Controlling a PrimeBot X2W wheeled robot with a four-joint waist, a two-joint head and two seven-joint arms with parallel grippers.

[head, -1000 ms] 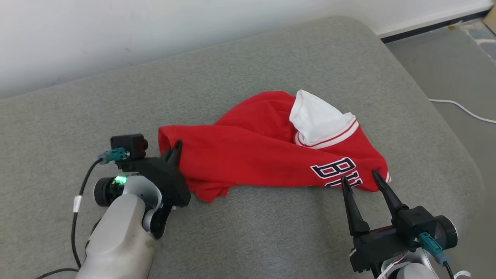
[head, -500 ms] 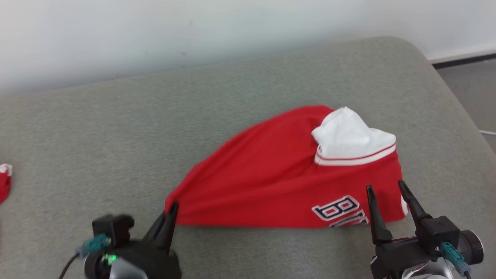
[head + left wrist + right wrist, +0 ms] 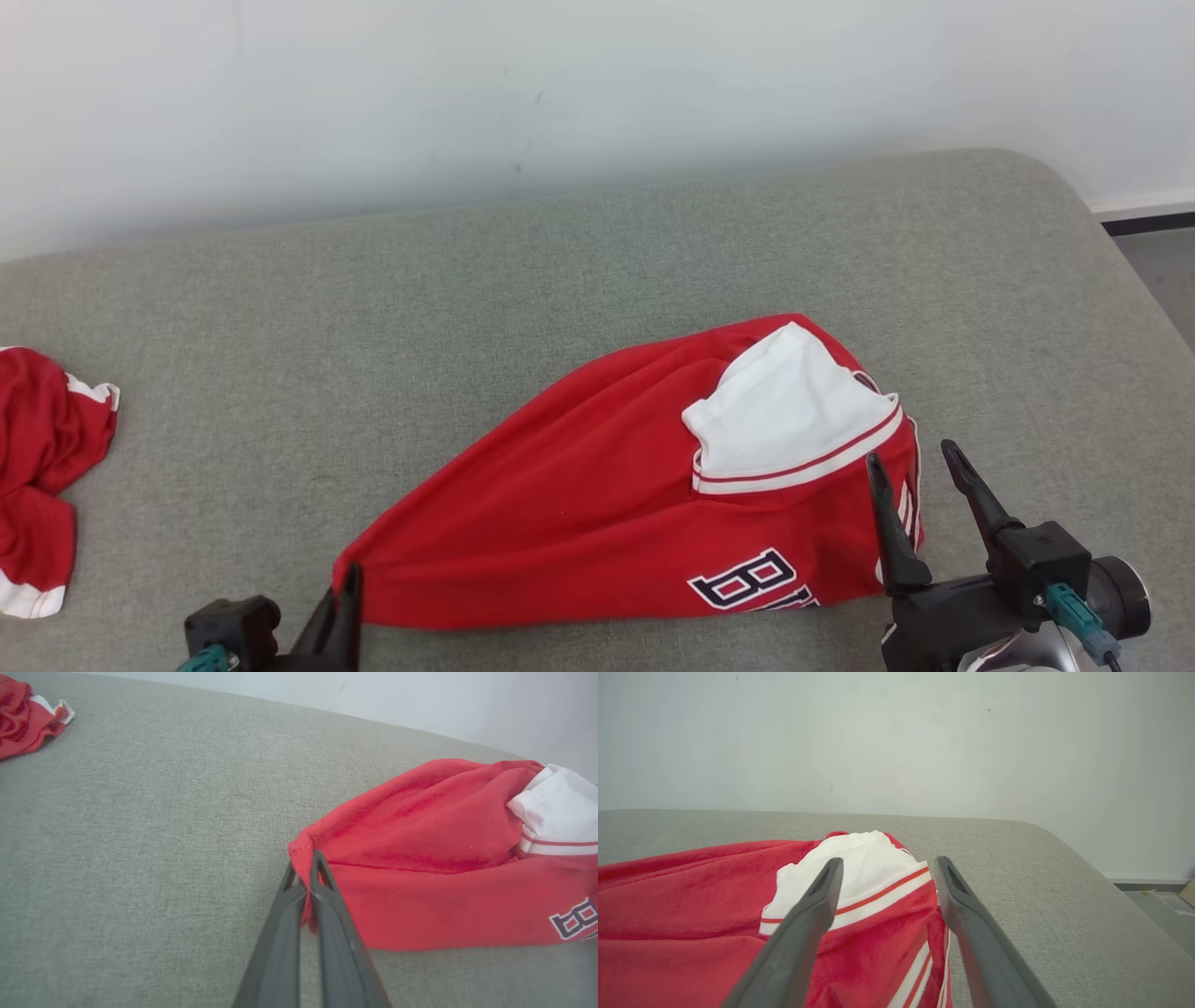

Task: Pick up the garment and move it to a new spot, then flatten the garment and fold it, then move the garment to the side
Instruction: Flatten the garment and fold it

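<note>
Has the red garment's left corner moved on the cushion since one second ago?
Yes. Against the grey cushion's far edge, the left gripper, shut on the red garment's corner, has drawn it nearer the robot and leftward; the camera shifted too.

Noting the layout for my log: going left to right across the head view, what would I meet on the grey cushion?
Crumpled red cloth → left gripper, jaws shut on a corner → red garment → right gripper, jaws open.
</note>
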